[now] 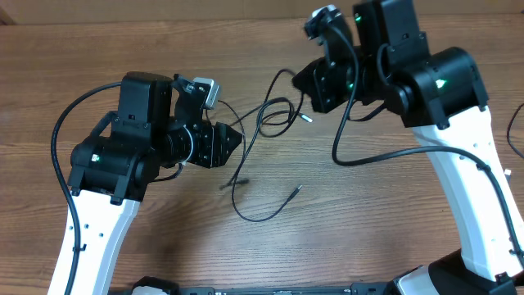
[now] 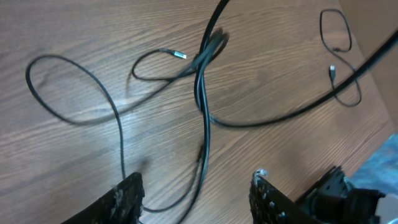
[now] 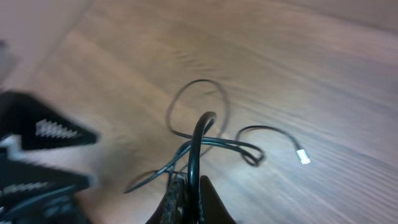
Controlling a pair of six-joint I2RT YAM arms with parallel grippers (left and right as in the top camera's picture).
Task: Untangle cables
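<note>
Several thin black cables (image 1: 270, 115) lie tangled on the wooden table between the arms, with one long loop (image 1: 262, 215) trailing toward the front. A silvery plug (image 1: 307, 117) lies near the right gripper. My left gripper (image 1: 237, 138) is open and high over the tangle's left side. In the left wrist view its fingers (image 2: 196, 180) straddle cable strands (image 2: 202, 93) without touching them. My right gripper (image 1: 304, 80) is shut on a cable (image 3: 196, 140) and holds it above the table. That strand arcs up from its jaws (image 3: 193, 183), with a light-coloured plug (image 3: 303, 157) lying beyond.
The thicker black wiring of the right arm (image 1: 385, 156) hangs over the table's right half. Another thin cable loop (image 2: 336, 31) lies apart near the table's right edge, also seen overhead (image 1: 516, 131). The table's far edge is close behind the right gripper.
</note>
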